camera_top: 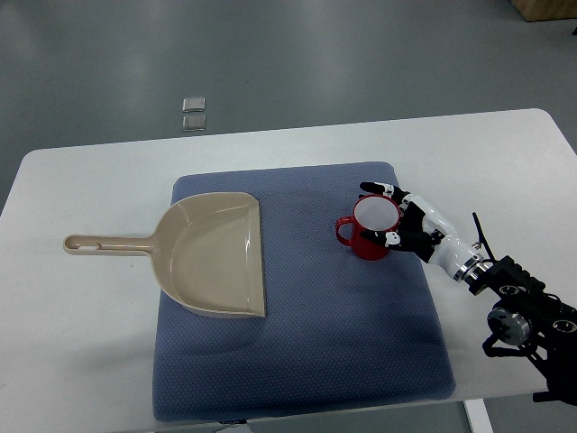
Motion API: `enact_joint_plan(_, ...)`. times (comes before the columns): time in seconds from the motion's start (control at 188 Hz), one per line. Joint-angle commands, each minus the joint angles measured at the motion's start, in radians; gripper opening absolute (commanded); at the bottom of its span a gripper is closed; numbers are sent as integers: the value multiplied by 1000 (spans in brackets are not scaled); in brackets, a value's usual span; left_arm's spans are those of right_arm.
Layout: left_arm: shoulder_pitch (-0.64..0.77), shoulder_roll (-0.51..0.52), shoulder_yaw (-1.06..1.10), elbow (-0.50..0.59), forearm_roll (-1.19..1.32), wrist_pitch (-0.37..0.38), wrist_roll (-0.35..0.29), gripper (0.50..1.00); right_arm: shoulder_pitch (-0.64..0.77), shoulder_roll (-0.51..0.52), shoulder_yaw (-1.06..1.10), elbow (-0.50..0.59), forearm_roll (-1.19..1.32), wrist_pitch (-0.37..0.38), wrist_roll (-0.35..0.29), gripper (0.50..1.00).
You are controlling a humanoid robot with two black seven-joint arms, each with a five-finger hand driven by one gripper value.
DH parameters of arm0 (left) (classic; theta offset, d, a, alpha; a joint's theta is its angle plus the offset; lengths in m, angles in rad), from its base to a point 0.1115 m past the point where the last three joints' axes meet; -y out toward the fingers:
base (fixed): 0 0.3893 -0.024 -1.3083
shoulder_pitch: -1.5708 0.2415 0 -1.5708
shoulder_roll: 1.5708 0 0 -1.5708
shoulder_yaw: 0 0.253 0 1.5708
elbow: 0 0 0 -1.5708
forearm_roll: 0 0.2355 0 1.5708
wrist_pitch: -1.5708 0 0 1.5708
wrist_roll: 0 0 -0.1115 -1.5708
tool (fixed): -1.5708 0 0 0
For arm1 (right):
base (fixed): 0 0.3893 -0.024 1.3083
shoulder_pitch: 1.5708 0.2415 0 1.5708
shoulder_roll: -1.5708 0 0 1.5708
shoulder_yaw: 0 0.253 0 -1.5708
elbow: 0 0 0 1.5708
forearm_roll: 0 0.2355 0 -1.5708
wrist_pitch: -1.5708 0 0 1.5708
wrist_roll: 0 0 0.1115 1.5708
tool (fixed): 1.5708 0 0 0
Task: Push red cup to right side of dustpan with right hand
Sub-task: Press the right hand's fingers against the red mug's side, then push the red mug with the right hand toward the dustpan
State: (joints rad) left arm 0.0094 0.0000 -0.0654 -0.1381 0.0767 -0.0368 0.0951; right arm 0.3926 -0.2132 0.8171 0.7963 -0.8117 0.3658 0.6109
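A red cup (367,242) with a white inside stands upright on the blue mat (306,361), its handle pointing left. To its left lies a beige dustpan (212,257), mouth facing right, handle toward the left. My right hand (397,216) comes in from the lower right and rests against the cup's right side. Its fingers (377,189) curve around the far rim and the thumb sits at the near rim. Whether the fingers truly clasp the cup or only touch it cannot be told. The left arm is out of view.
The mat lies on a white table (81,361) whose front edge runs along the bottom of the picture. Two small clear squares (193,114) lie on the grey floor beyond the table's far edge.
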Motion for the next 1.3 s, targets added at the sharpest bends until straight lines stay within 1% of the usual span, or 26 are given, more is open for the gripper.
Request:
enact_joint_plan(0.0,0,0,1,0,0,0,0,1000,-1,12,-1,-2,-4,-18,0,924)
enact_joint_plan(0.159,0,0,-1,0,0,0,0,1000,-1,34,-16,-2,-4,-45,0,924)
enact_joint_plan(0.42,0,0,-1,0,0,0,0,1000,-15,81,-18,-3,-3,-50,0,924)
enact_joint_plan(0.706,0,0,-1,0,0,0,0,1000,-21,113,-16,-2,-1,-70,0,924)
enact_joint_plan(1.067,0,0,-1,0,0,0,0,1000,-15,163,-22,-2,-4,-76,0,924)
enact_joint_plan(1.296,0,0,-1,0,0,0,0,1000,-15,189,-53,-2,-4,-99,0,924)
